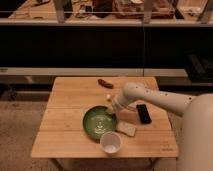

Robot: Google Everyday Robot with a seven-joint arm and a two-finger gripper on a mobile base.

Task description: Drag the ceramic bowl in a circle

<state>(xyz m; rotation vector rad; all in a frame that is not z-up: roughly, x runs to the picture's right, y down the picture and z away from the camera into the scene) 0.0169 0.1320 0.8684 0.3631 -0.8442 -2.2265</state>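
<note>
While the pincer [109, 111], grip unclear, meets the ceramic bowl's [100, 123] right rim, bare table [62, 125] lies left.

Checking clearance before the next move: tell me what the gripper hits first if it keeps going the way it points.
The gripper points down-left at the ceramic bowl, apparently at its upper-right rim already; depth is unclear.

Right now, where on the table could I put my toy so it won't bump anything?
The left side of the wooden table is bare, left of the green ceramic bowl. The right edge beyond the black phone looks free too. The middle is crowded: the gripper at the bowl's rim, white cup, a pale flat block.
</note>
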